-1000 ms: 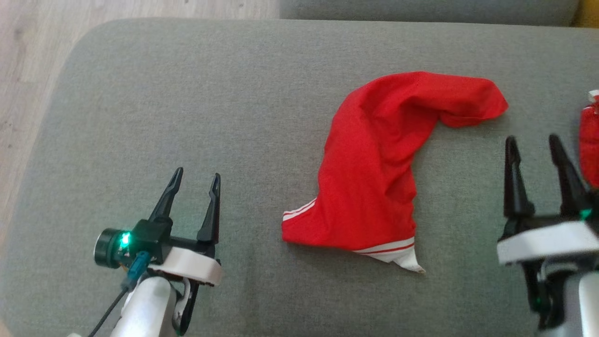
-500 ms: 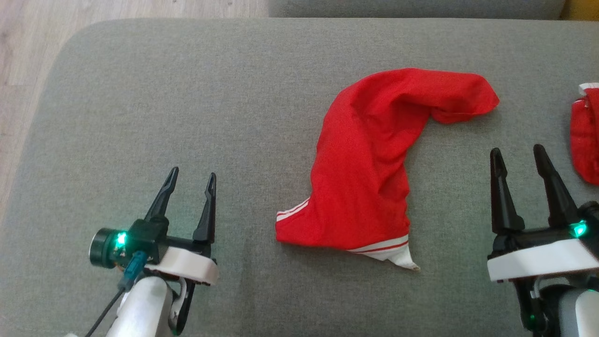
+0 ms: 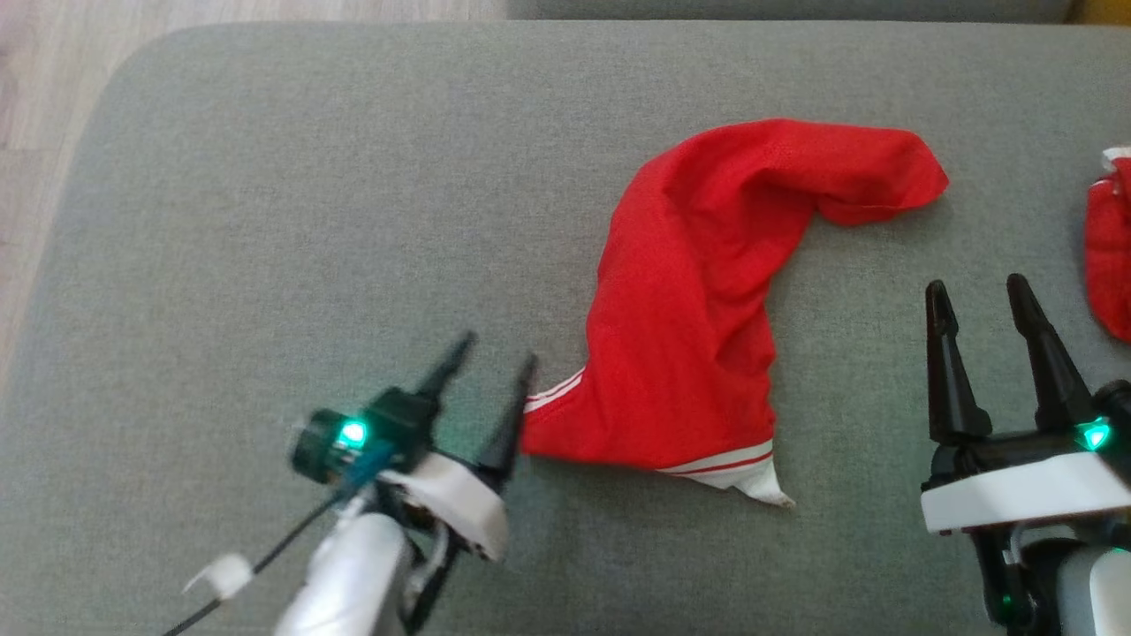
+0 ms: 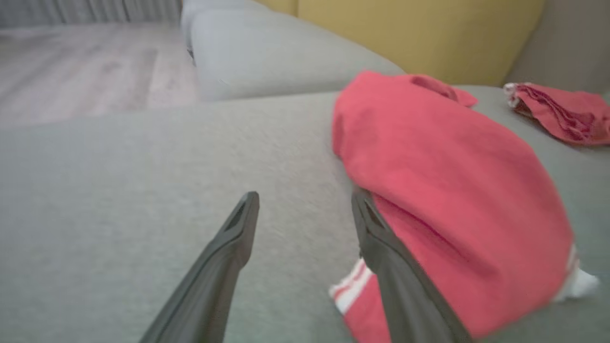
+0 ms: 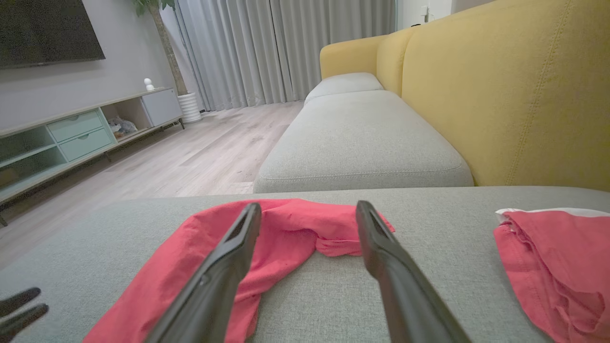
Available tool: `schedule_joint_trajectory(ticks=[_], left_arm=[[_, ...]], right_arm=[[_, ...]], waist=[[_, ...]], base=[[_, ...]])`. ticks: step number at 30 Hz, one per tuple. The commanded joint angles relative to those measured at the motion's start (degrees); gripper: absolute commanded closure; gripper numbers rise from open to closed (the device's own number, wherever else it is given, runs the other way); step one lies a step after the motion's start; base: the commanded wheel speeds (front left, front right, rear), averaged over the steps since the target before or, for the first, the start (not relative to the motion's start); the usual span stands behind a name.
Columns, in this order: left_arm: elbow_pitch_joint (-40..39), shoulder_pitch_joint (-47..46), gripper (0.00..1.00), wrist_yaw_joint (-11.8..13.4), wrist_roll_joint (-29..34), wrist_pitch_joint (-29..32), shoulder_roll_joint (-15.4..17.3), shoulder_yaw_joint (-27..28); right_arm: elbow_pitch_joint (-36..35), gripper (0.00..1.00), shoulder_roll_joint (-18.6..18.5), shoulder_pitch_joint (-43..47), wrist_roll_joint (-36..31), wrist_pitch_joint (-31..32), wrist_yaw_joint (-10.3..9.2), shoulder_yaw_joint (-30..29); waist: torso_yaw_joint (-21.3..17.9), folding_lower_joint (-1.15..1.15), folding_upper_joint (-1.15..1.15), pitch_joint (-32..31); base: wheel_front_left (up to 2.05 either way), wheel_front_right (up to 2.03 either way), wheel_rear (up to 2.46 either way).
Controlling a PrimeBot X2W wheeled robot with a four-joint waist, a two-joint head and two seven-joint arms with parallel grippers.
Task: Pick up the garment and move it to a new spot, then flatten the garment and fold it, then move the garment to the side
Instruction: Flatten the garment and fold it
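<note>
**Left arm swings in to the striped hem**

At the lower left of the head view, the left gripper (image 3: 497, 350) has moved rightward from open cushion towards the middle of the frame. It is spread wide with nothing between its fingers. One finger now lies right at the white-striped corner of the red garment (image 3: 698, 318), though contact is too blurred to call. At the lower right, the right gripper (image 3: 975, 283) has stayed where it was, equally spread and empty, well apart from the cloth.

The first step looks to be starting: the pick-up, by that near hem corner. The left jaws sit beside the edge rather than over it, so they probably need to shift further onto the fabric before closing.

The garment lies rumpled on the grey sofa cushion (image 3: 309, 177), centre-right of the frame — hem towards the bottom, a bunched end bending to the upper right. A second red cloth (image 3: 1109, 265) sits at the right edge, apart from it.

Farther off in the right wrist view, at the upper left, a low cabinet (image 5: 71, 138) has an open compartment holding something too small to name. Beside it, a white planter (image 5: 189, 107) holds a tree.
</note>
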Motion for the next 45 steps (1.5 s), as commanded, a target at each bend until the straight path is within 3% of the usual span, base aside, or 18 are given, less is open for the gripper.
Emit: schedule_joint_trajectory(ticks=[1,13,14,15,20,25,36,43,45], left_arm=[[-1.00,-1.98,0.00,-0.49,-1.00,1.88,0.06,0.21],[7.03,-1.21,0.00,-1.54,-7.90,18.15,-0.48,-8.93],[6.77,-1.47,0.47,-1.57,-8.02,18.11,-0.13,-10.15],[6.30,-1.79,1.00,-1.58,-8.05,17.46,0.26,-11.03],[3.05,-3.53,1.00,-1.23,-5.14,13.08,2.77,-12.66],[-7.71,-3.91,1.00,-0.40,-3.07,11.19,5.03,-13.07],[-40.01,-1.20,1.00,-0.89,-5.98,21.00,10.25,-15.62],[-50.05,0.34,1.00,0.27,-9.61,25.97,10.87,-15.07],[-51.09,1.47,1.00,1.77,-11.66,27.34,11.11,-13.41]], right_arm=[[-2.27,0.00,-0.21,-1.14,0.54,0.10,-0.04,1.36],[-1.29,0.00,-0.21,-1.11,1.91,0.04,-0.04,0.93],[-1.23,0.00,-0.21,-1.14,1.95,0.00,-0.04,0.89],[-1.18,0.00,-0.21,-1.17,1.98,-0.04,-0.04,0.85],[-0.74,0.00,-0.21,-0.91,2.91,-0.14,-0.04,0.36],[-0.05,0.00,-0.20,0.01,3.73,-0.11,-0.04,-0.51],[1.86,0.00,-0.20,1.28,5.83,-0.28,-0.04,-1.54],[3.09,0.00,-0.20,2.08,6.98,-0.75,-0.04,-2.01],[3.16,0.00,-0.20,2.12,7.18,-0.89,-0.04,-1.94]], waist=[[-0.32,0.00,0.00,0.25],[-2.18,0.00,0.00,0.61],[-2.22,0.00,0.00,0.53],[-2.23,0.00,0.00,0.46],[-1.95,0.00,0.00,-0.17],[-1.14,0.00,0.00,-1.38],[-0.08,0.00,0.00,-4.11],[0.24,0.00,0.00,-4.93],[0.17,0.00,0.00,-4.82]], base=[[0.00,0.00,0.00],[0.00,0.00,0.00],[0.00,0.00,0.00],[0.00,0.00,0.00],[0.00,0.00,0.00],[0.00,0.00,0.00],[0.00,0.00,0.00],[0.00,0.00,0.00],[0.00,0.00,0.00]])
